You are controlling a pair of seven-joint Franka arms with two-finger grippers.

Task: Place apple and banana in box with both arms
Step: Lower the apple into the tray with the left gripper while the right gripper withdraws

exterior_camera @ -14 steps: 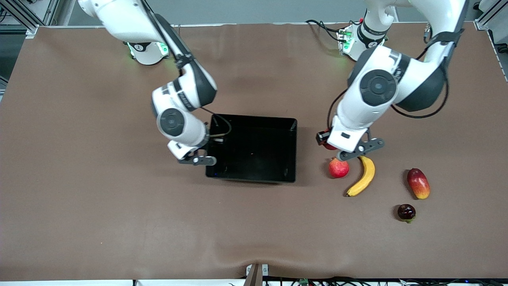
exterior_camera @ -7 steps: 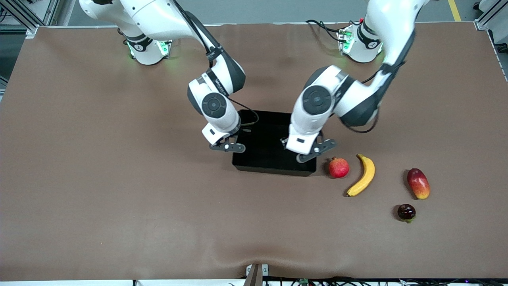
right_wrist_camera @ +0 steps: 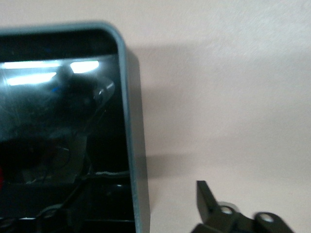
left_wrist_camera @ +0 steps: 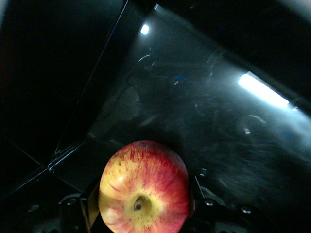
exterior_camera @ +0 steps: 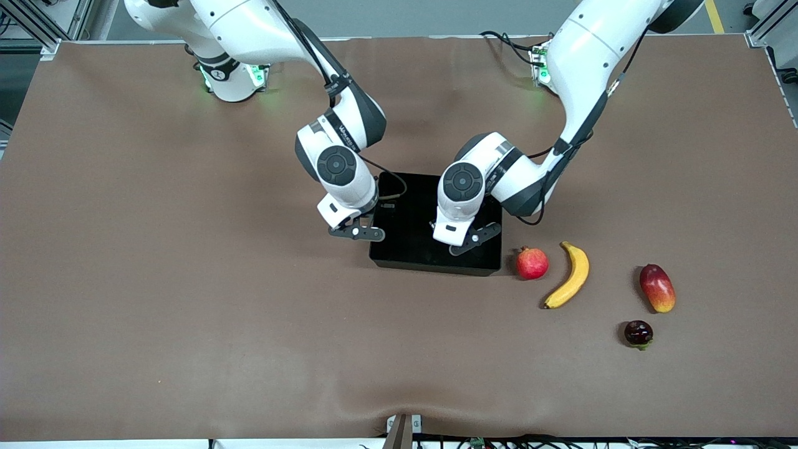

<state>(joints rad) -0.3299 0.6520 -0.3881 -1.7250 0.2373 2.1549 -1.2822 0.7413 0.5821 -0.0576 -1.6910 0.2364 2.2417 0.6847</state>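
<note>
The black box (exterior_camera: 430, 268) sits mid-table. My left gripper (exterior_camera: 464, 240) hangs over the box's end toward the left arm, shut on the apple. The front view hides the apple. The left wrist view shows it, red with yellow streaks (left_wrist_camera: 146, 179), between the jaws of my left gripper (left_wrist_camera: 143, 213) above the glossy box floor (left_wrist_camera: 218, 116). My right gripper (exterior_camera: 354, 232) is open at the box's wall toward the right arm. The right wrist view shows that wall (right_wrist_camera: 130, 121) and one finger (right_wrist_camera: 206, 199) outside it. The banana (exterior_camera: 568, 275) lies on the table toward the left arm's end.
A pinkish-red round fruit (exterior_camera: 532, 263) lies between the box and the banana. A red-and-yellow oblong fruit (exterior_camera: 657, 287) and a small dark fruit (exterior_camera: 638, 333) lie farther toward the left arm's end. The table is covered in brown cloth.
The box slid toward the left arm's end with my right gripper at its wall. My left gripper carried the apple from beside the round fruit to over the box.
</note>
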